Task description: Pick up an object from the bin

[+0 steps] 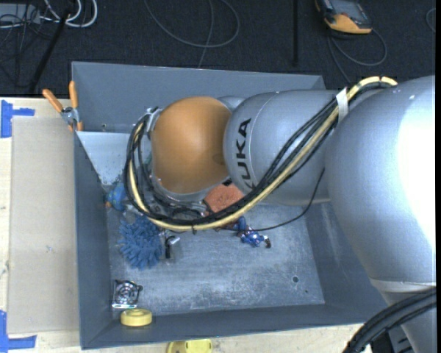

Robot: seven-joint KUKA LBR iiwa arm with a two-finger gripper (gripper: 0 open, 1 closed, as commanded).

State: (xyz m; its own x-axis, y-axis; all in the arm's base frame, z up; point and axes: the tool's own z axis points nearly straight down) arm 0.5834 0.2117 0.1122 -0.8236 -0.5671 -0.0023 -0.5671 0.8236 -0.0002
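My gripper (169, 246) pokes out from under the arm's wrist at the left middle of the bin, low over the floor. A blue spiky ball (137, 243) lies right beside it on its left, touching or nearly touching. A small blue piece (116, 195) sits further up by the left wall. A red-orange block (222, 197) lies partly hidden under the arm on the gripper's right. A small blue and white toy (252, 237) rests on the bin floor to the right of the gripper.
A shiny metal piece (126, 293) and a yellow disc (136, 317) lie in the bin's front left corner. The arm with its orange cover and cables hides the bin's middle and back. Bare grey floor shows at the front right.
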